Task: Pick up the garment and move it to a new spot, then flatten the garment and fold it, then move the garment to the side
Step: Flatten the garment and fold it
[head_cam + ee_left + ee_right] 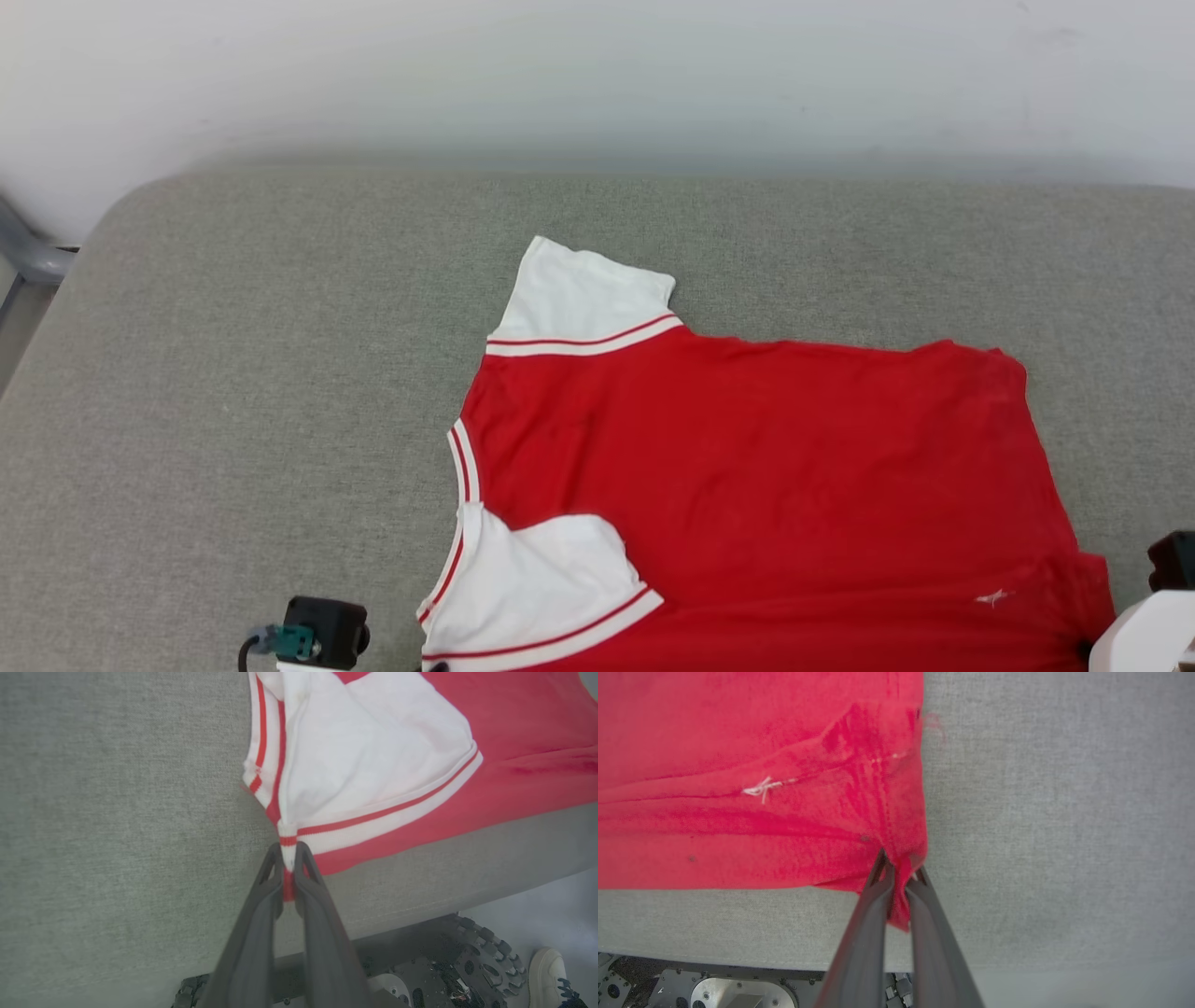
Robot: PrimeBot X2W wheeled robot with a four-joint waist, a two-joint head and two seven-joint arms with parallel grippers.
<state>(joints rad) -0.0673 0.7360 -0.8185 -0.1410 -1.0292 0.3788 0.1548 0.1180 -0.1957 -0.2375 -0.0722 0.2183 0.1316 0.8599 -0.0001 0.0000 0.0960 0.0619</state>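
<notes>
Well, I have the jersey [747, 467] by its two near corners. My left gripper [289, 858] is pressed together on the striped trim where the near sleeve [373, 756] meets the shoulder. My right gripper [899, 877] is pinching a bunched tip of the red hem corner. The jersey lies spread on the grey padded surface [280, 373], collar to my left and hem to my right. Its plain red face is up, the far sleeve [583, 294] points away from me, and the near sleeve is turned in over the body. I judge the step to be flattening the jersey or beginning the fold. To do it well, I should move both hands together at one height, with enough pull between them to draw the near edge straight. My right pinch holds little cloth, so a hard tug could slip it free. A crease runs across the red near the white loose stitching [761, 786], and it needs drawing out before any fold. In the head view the bottom of the picture cuts off the near edge, so I cannot judge there whether that edge is straight. I see no lettering on the upper face, and I cannot tell what is underneath. A white shoe [553, 970] stands on the floor beside my wheeled base [467, 961], but its wearer is out of frame.
</notes>
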